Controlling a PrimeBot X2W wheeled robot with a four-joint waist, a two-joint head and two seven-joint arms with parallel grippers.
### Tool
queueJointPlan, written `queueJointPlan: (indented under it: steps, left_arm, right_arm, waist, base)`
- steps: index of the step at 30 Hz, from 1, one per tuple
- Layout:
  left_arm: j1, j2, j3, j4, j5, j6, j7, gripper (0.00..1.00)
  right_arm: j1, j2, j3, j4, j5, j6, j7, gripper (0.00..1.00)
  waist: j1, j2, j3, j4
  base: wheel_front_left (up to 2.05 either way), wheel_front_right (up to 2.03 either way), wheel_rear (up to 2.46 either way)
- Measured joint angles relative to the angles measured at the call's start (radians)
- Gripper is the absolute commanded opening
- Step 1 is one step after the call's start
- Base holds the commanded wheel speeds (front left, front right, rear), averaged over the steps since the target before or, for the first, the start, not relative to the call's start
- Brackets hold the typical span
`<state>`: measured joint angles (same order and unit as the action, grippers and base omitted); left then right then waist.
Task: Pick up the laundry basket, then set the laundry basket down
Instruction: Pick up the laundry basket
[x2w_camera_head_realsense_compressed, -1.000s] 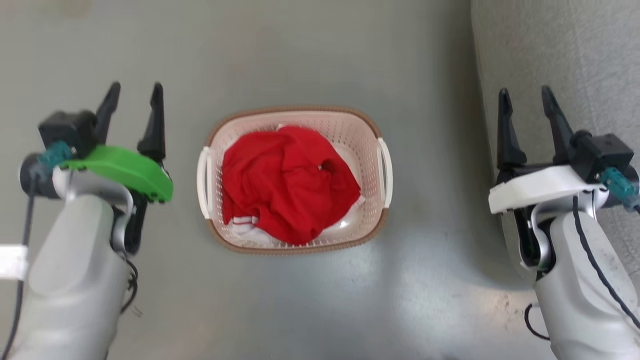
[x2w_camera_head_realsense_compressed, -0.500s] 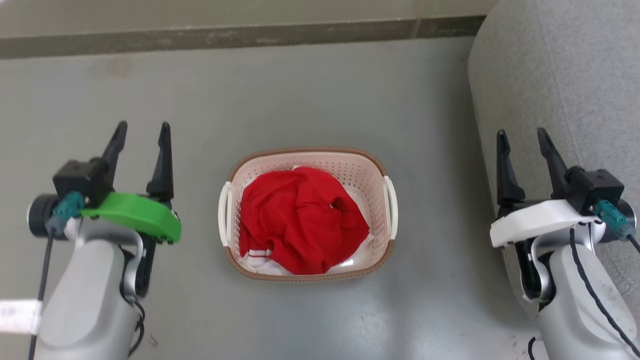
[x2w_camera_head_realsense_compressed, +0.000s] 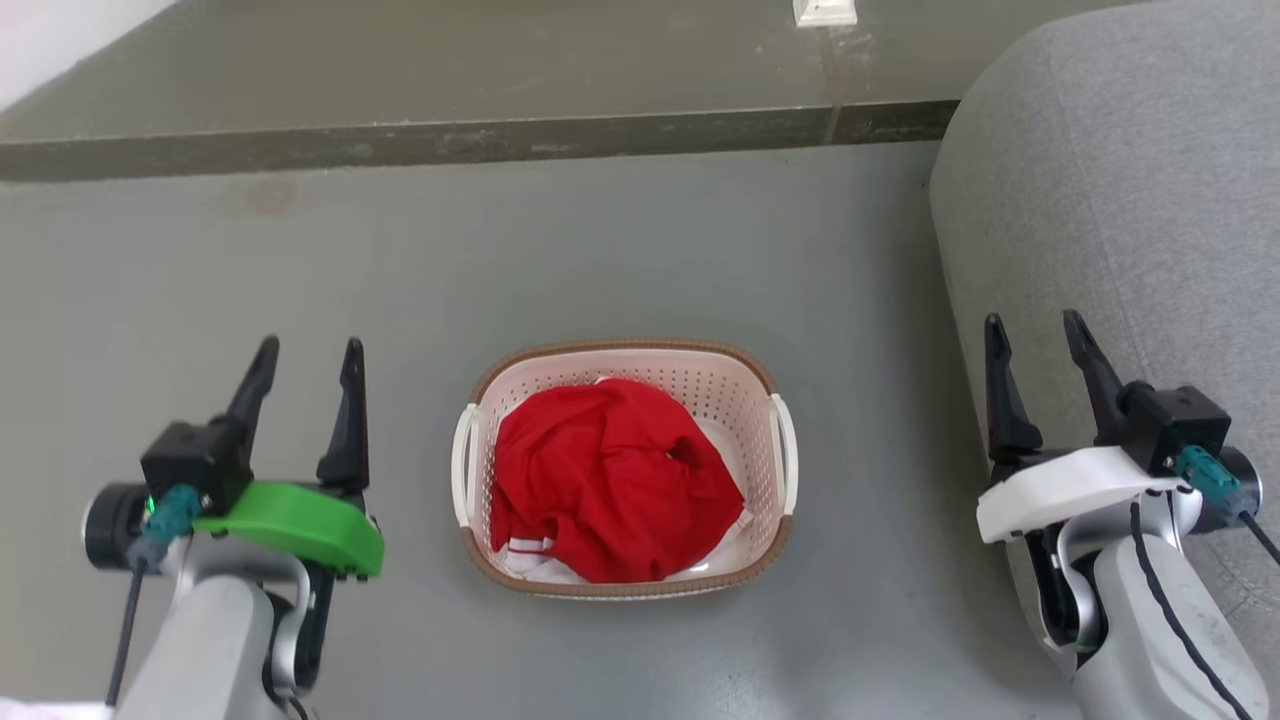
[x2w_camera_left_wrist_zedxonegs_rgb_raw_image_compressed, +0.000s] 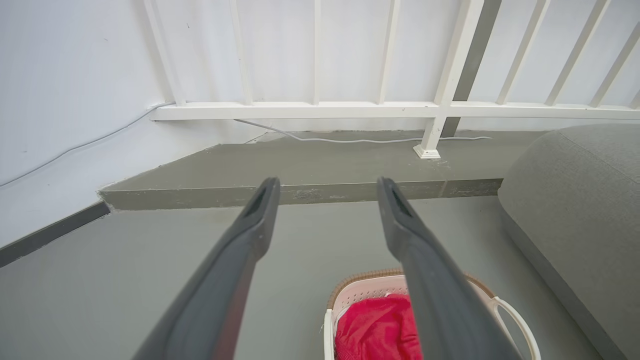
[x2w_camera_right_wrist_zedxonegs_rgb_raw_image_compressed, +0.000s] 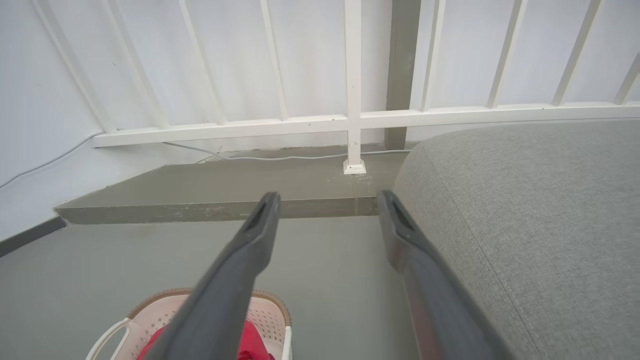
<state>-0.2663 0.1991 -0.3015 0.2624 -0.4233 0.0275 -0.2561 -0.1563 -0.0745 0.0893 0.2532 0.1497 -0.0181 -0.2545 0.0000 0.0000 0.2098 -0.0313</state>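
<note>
Smooth grey floor (x2w_camera_head_realsense_compressed: 640, 260), raised concrete step (x2w_camera_head_realsense_compressed: 450, 145) beyond. Grey woven-fabric sofa (x2w_camera_head_realsense_compressed: 1120, 200) sits just beside my right end effector (x2w_camera_head_realsense_compressed: 1032, 322). Cream perforated plastic laundry basket with brown woven-look rim (x2w_camera_head_realsense_compressed: 620, 348) stands on the floor between both end effectors, holding crumpled red cloth (x2w_camera_head_realsense_compressed: 610, 480). Left end effector (x2w_camera_head_realsense_compressed: 310, 350) and right are both spread, well apart from the basket.

Grey floor (x2w_camera_head_realsense_compressed: 640, 250), raised concrete step (x2w_camera_head_realsense_compressed: 400, 70) beyond it, grey fabric sofa (x2w_camera_head_realsense_compressed: 1120, 200) at right, white railing (x2w_camera_left_wrist_zedxonegs_rgb_raw_image_compressed: 320, 107), crumpled red garment (x2w_camera_head_realsense_compressed: 610, 480)
</note>
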Motion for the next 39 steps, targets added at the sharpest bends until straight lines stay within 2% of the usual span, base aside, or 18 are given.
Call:
queueJointPlan:
  steps: [14, 39]
  left_arm:
    - [0.131, -0.008, -0.009, -0.065, 0.008, 0.026, 0.0, 1.0]
    - [0.191, 0.001, -0.002, -0.145, 0.009, 0.045, 0.002, 1.0]
  right_arm:
    - [0.055, -0.001, 0.004, -0.006, 0.0, 0.0, 0.0, 1.0]
    - [0.08, -0.006, 0.012, -0.024, 0.0, 0.0, 0.0, 1.0]
  waist:
    - [0.0, 0.0, -0.056, -0.009]
    - [0.0, 0.0, -0.067, -0.006]
  base:
    - [0.0, 0.0, 0.0]
    - [0.0, 0.0, 0.0]
